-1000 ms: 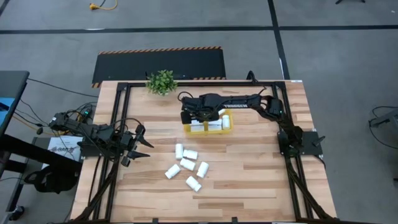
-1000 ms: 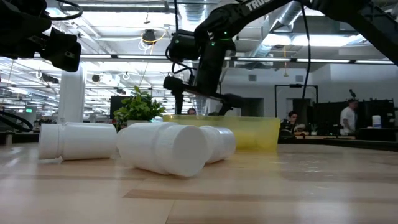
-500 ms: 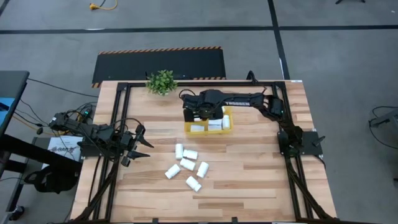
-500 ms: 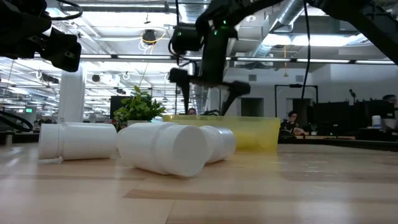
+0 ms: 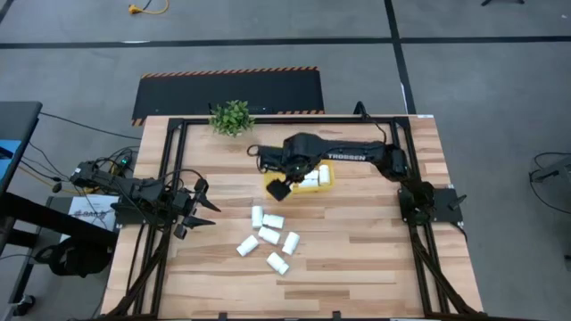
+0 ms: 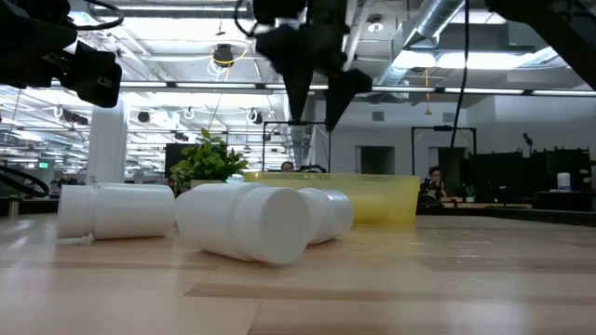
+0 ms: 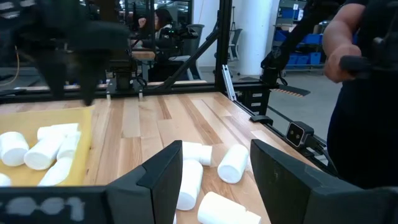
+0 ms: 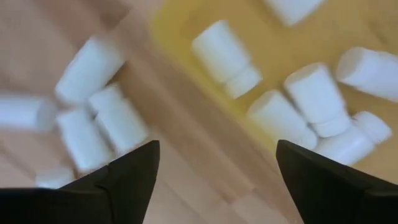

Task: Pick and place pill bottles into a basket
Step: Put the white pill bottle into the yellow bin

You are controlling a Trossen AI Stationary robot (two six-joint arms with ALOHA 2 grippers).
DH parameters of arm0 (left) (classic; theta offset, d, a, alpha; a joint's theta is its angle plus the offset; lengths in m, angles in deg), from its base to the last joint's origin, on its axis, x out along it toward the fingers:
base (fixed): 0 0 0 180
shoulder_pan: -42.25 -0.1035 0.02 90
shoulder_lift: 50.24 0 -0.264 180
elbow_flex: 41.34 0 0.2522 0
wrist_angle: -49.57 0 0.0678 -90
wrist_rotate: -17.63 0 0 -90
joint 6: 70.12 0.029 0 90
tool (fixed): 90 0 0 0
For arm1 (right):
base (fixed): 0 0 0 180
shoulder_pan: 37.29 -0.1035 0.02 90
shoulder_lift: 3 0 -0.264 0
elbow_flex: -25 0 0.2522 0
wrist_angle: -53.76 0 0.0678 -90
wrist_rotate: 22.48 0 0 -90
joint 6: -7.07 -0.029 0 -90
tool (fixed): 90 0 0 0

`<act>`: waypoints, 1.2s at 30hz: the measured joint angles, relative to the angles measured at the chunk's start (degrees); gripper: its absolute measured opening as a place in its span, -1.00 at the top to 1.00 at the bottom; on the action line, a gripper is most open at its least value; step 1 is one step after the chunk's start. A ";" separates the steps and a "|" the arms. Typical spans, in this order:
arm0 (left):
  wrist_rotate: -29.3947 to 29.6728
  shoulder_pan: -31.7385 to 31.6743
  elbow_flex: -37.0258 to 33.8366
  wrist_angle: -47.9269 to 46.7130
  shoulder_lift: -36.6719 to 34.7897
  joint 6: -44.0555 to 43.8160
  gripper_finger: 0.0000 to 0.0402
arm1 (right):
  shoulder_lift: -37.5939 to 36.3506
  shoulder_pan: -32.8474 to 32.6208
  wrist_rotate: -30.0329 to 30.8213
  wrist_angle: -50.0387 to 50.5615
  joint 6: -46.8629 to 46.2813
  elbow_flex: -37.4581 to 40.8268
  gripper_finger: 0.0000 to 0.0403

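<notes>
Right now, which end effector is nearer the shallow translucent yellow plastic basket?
Right. The right end effector hangs over the shallow translucent yellow plastic basket's front-left corner; the left end effector waits off by the table's left edge.

The right arm covers much of the basket; the right wrist view is motion-blurred.

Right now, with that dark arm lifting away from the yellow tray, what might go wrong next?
The loose white pill bottles lie on their sides in a tight cluster; reaching for one, the open right gripper might nudge its neighbours and set them rolling. The shallow translucent yellow basket has low walls, so a bottle dropped from height might bounce out.
</notes>
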 joint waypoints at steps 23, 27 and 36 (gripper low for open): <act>0.02 0.00 0.02 -0.01 0.00 0.00 0.12 | 0.56 -17.14 -0.35 -0.94 -0.23 0.94 -0.95; 0.00 0.00 0.01 -0.02 -0.01 0.00 0.12 | 1.30 -18.91 -0.36 -1.16 -0.64 0.92 -0.98; 0.00 0.01 0.01 0.00 0.00 0.00 0.12 | 3.02 -21.20 -0.59 -2.73 -1.74 1.12 -0.98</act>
